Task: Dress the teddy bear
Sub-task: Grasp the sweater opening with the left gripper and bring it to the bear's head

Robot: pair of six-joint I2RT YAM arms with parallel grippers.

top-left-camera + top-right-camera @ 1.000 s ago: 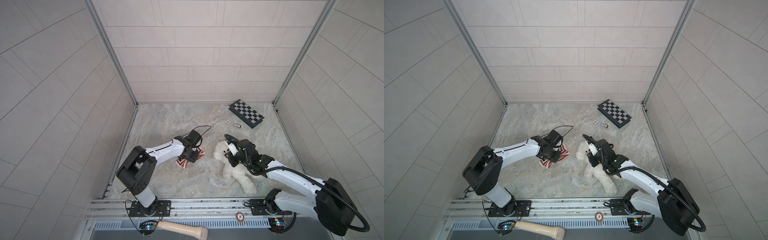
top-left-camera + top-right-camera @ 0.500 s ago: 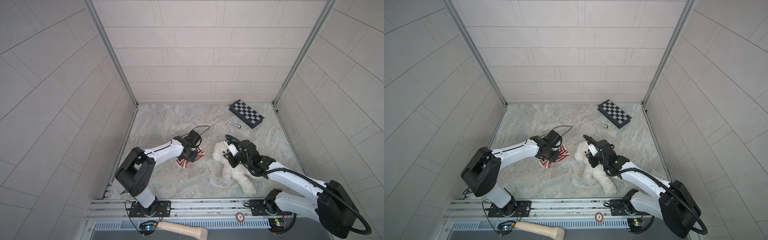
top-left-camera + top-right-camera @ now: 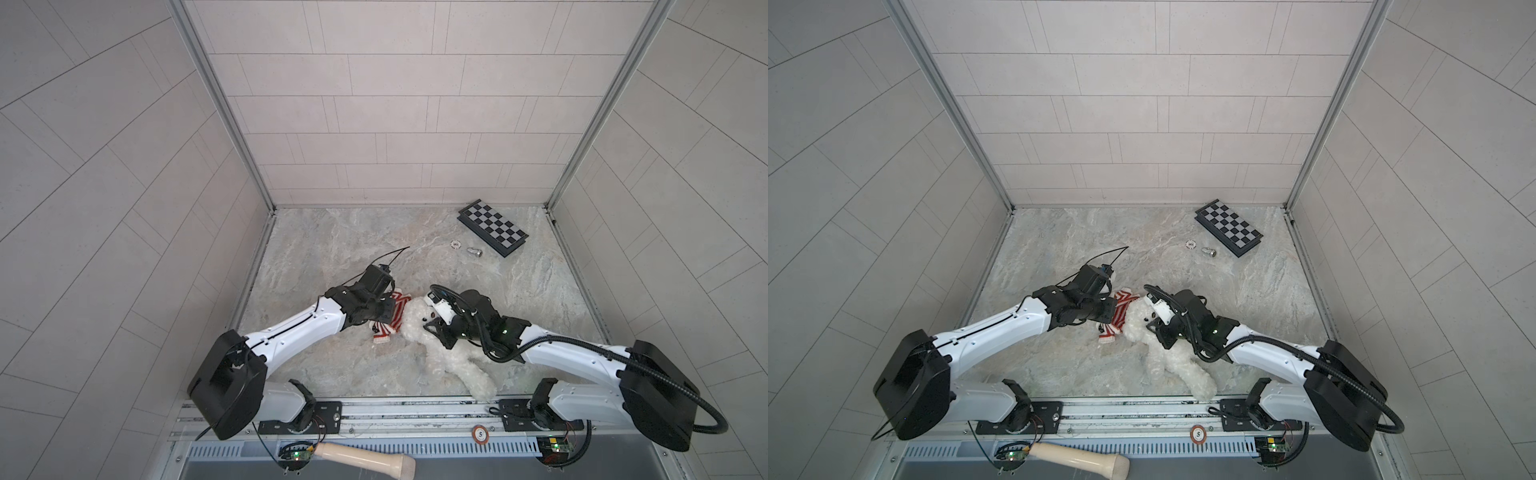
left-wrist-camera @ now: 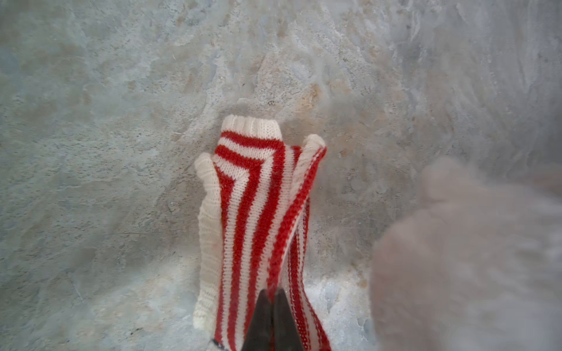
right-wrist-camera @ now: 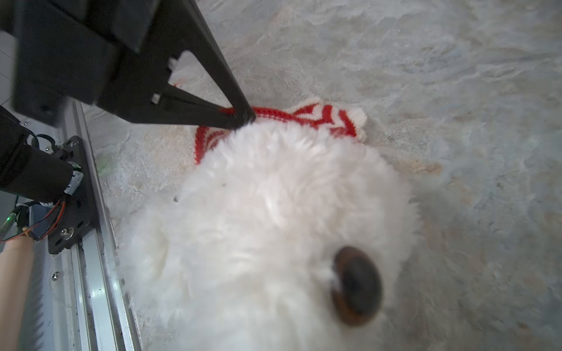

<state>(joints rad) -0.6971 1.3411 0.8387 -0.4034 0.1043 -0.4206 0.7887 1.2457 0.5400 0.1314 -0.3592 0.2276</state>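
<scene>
Left gripper point(image 4: 270, 301) fingertips pressed together, pinching striped knit garment point(image 4: 252, 194); teddy bear point(image 3: 415, 326) lies on its back just beside those tips, right gripper point(image 3: 437, 333) at its neck, finger state indeterminable.

Rail disc point(image 3: 481, 434) — "5" or "$"

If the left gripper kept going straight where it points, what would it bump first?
More of the red-and-white striped knit sweater that the left gripper is pinching, then probably the marble tabletop. The teddy bear seems just off to the side.
</scene>
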